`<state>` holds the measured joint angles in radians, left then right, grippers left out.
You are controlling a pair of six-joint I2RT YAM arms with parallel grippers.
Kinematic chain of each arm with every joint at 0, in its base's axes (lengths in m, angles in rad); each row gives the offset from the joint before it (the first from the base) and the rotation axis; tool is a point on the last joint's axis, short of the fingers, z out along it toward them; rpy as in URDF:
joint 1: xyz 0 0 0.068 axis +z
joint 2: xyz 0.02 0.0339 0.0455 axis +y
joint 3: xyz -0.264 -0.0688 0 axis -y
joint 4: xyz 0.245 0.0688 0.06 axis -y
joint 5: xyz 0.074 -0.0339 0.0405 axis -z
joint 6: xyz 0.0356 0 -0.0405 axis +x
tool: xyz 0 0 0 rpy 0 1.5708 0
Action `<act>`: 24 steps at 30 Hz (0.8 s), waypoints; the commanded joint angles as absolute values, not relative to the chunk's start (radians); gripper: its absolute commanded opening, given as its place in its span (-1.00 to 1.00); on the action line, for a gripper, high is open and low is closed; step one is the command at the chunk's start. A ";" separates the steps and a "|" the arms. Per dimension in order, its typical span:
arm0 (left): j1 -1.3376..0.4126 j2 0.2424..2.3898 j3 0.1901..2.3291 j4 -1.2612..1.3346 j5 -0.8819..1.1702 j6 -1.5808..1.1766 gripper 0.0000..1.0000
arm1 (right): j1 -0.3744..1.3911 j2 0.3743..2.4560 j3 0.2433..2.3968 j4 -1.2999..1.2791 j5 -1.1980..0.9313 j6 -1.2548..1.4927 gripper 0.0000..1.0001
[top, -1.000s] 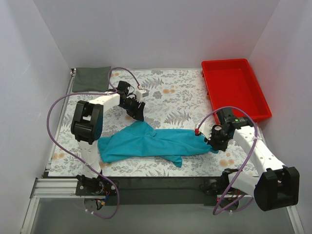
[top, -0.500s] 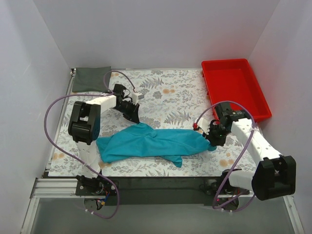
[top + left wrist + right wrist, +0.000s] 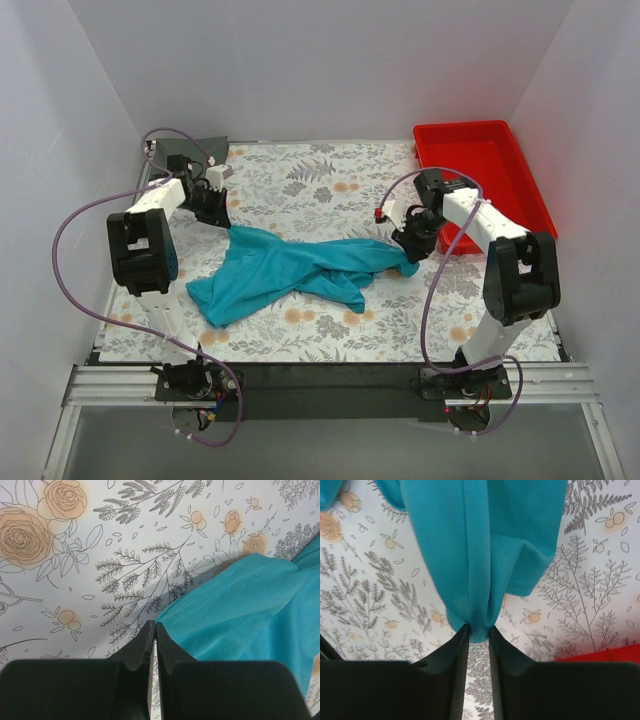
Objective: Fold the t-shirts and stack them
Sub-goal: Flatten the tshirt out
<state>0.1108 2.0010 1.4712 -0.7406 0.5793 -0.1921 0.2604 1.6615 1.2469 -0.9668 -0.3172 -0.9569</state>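
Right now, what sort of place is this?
Probably a lab robot cell, not a home: plain white walls close it in, the left arm and right arm stand on a metal rail, and a teal t-shirt lies on a floral cloth.

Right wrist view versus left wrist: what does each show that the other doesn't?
Only right wrist: the right tool shut on a bunched fold of the shirt, plus a sliver of the tray. Only left wrist: the left tool shut on the shirt's edge. Both: the shirt and the cloth under it.
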 commanded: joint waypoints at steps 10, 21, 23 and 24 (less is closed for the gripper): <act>0.123 1.982 1.499 -0.776 0.554 -0.146 -1.00 | 0.209 1.729 1.327 -0.977 -0.357 -0.925 0.16; 0.124 2.000 1.502 -0.793 0.569 -0.143 -1.00 | 0.114 1.732 1.289 -0.983 -0.561 -0.965 0.39; 0.124 2.002 1.502 -0.795 0.566 -0.141 -1.00 | 0.115 1.758 1.295 -0.985 -0.580 -0.971 0.39; 0.123 2.002 1.502 -0.796 0.565 -0.141 -1.00 | 0.114 1.764 1.298 -0.986 -0.597 -0.977 0.39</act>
<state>0.1207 2.0087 1.4712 -0.7868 0.5568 -0.1558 0.1135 1.7325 1.2751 -0.9691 -0.4999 -0.9504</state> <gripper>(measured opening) 0.012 0.697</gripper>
